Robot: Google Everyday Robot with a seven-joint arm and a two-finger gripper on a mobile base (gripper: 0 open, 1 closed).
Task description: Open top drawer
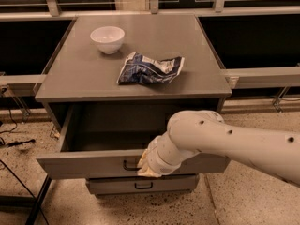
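Observation:
The top drawer [84,165] of the grey cabinet stands pulled well out, its dark inside showing. Its small black bar handle [129,165] sits at the middle of the front. My gripper [146,165] is at the drawer front, at the handle's right end, with its cream fingertips closed over it. The white arm comes in from the right and hides the right part of the drawer front. A narrower grey drawer [117,185] with a like handle sits shut below.
A white bowl [107,39] and a crumpled blue-and-white chip bag [150,68] lie on the cabinet top [70,81]. Light grey rails and windows run behind. A black stand leg [37,200] and cables are on the speckled floor at left.

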